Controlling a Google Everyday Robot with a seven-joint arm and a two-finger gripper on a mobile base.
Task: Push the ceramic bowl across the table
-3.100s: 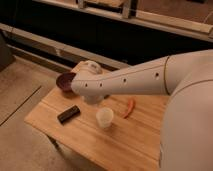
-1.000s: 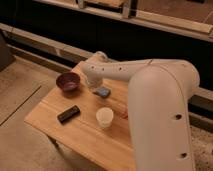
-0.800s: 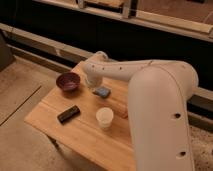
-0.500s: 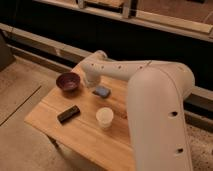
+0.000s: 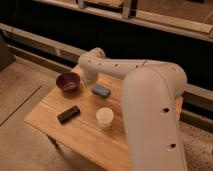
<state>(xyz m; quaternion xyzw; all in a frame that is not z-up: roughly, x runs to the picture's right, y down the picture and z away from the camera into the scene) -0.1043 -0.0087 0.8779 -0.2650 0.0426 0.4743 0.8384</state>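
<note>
Arm has swung back; tool (image 5: 88, 76) sits just beside the bowl (image 5: 68, 82) at the worktop's (image 5: 85, 139) far corner, apart or together I cannot tell. Bowl looks hard, glossy, chippable: push low on its wall.

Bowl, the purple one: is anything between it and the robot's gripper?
Nothing visible does. The gripper hangs close beside the ceramic bowl; the blue block, white cup and black bar lie outside that gap.

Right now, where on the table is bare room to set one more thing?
The table is bare along its near edge, in front of the black bar and white cup, and between ceramic bowl and black bar. Crowded: the claw sits between ceramic bowl and blue block.
</note>
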